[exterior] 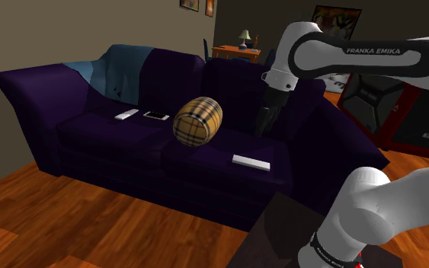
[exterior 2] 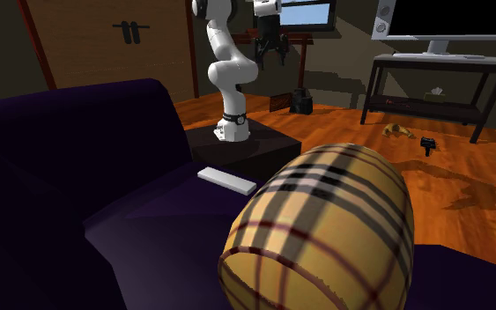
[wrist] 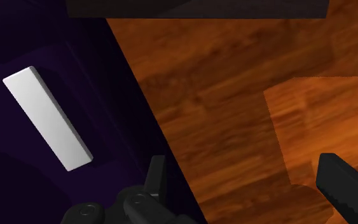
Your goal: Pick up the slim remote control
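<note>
Wrist view: jaws apart and empty, white remote point(wrist: 47, 118) near them on sofa point(wrist: 15, 188)

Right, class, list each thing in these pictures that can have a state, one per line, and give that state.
Gripper: open, holding nothing, hangs above the floor just in front of the sofa.
Slim white remote: lying flat on the sofa seat, not held.
Plaid cushion: lying on its side on the seat.
Blue blanket: draped over the sofa back.
</note>
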Controlling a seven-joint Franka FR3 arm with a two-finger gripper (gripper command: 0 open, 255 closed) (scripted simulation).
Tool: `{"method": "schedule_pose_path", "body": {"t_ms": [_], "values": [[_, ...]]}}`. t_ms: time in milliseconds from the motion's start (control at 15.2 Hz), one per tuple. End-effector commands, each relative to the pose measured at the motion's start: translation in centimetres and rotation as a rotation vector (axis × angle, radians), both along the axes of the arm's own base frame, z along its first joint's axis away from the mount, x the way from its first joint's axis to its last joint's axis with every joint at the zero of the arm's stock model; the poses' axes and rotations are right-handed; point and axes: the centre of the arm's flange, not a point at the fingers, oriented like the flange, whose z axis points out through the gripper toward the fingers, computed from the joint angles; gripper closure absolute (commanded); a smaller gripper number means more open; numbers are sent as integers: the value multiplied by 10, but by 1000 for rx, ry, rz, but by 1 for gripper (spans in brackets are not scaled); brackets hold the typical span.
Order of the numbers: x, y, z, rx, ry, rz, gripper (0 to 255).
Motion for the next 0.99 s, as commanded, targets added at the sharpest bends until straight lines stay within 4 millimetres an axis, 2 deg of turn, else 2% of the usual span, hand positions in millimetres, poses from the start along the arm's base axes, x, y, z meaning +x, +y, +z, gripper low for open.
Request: {"method": "schedule_pose_path", "body": {"t_ms": [0, 924], "values": [[5, -17, -19, -7, 1, 15, 0], [56, -126, -155, -52, 22, 110, 0]]}}
